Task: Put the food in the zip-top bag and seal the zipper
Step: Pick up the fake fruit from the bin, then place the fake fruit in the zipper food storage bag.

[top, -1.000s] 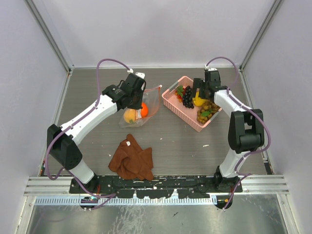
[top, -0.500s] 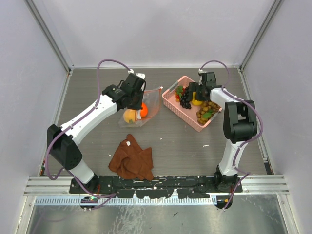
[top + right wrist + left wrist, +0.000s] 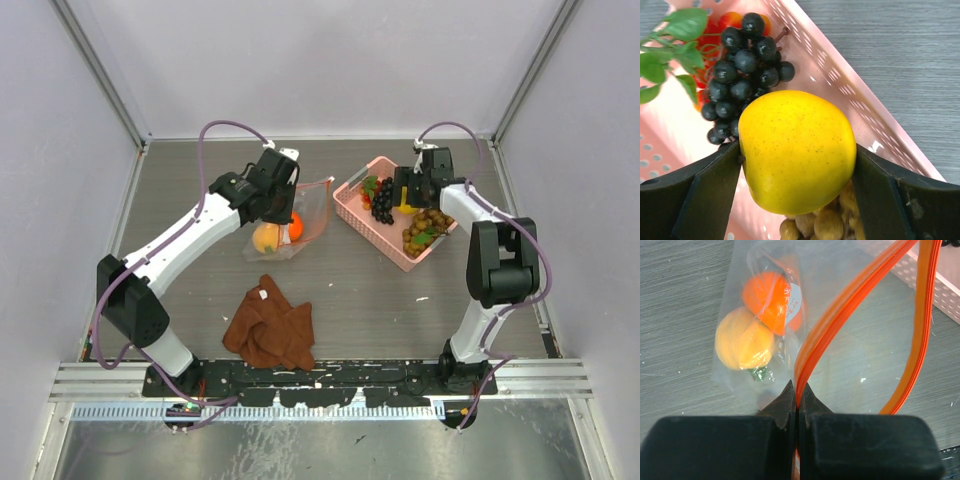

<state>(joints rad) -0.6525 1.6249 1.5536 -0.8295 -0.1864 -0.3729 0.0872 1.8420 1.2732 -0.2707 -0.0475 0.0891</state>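
The left pincer (image 3: 798, 390) is pinched tight on the zipper (image 3: 840, 305), the orange-red strip running up from between its closed fingertips. It holds that edge of the bag (image 3: 860, 350) up off the desk (image 3: 380, 300), left of centre on the far half. The zipper's two tracks stand apart (the mouth gapes toward the right). Inside the bag, low at its left, an orange fruit (image 3: 767, 301) lies touching a yellow-orange fruit (image 3: 743, 345), with a bit of green just below them. The right pincer (image 3: 797, 160) is closed on a yellow fruit (image 3: 797, 150), one finger against each side of it, over the pink basket (image 3: 385, 240), which sits on the far right of the desk, just right of the bag. In the basket the dark grapes (image 3: 742, 60) lie just beside the yellow fruit, with green leaves (image 3: 670, 45) next to them, and the brown grapes (image 3: 815, 225) show under the fruit's lower edge. A rust-brown cloth (image 3: 272, 328) lies crumpled on the near desk, just in front of the bag.
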